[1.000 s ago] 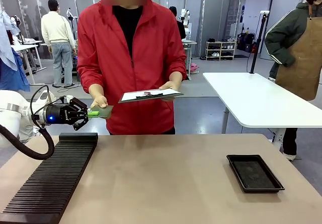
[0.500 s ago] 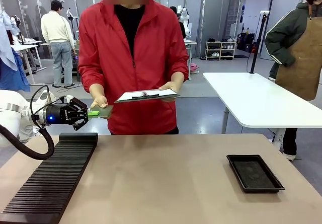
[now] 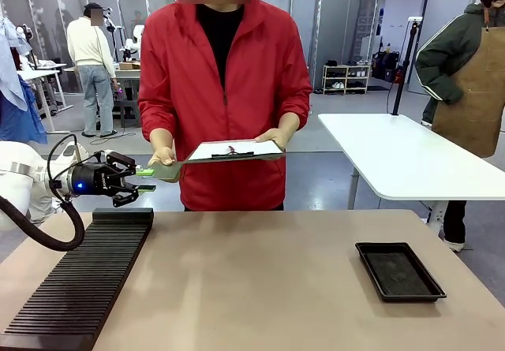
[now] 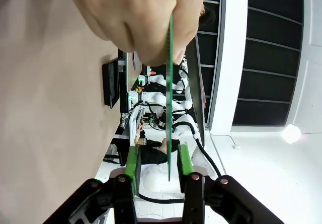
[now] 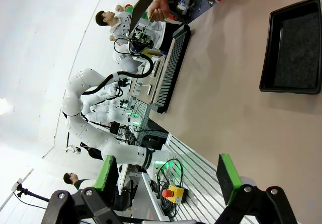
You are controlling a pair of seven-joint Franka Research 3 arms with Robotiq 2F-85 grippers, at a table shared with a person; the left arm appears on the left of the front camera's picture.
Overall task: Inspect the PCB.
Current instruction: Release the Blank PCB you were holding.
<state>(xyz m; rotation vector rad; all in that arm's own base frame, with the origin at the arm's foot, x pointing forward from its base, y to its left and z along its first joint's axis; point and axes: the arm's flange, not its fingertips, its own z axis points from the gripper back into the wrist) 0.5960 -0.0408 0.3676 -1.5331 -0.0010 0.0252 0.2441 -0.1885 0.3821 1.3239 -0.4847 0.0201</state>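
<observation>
Thin green PCB (image 3: 167, 173) held level in midair.

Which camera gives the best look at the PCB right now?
The front view: it shows a face of the PCB, held in the person's hand. The left wrist view has it edge-on, a thin green line between the open jaws of the left gripper. The right wrist view shows it too small to judge.

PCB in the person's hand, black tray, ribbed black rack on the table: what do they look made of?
Thin green rectangular PCB: rigid laminate, likely fibreglass; seen edge-on it looks straight. Shallow black rectangular tray: probably moulded plastic, dull, rounded rim. Long black ribbed rack: plastic or rubber, matte; cannot tell which.
</observation>
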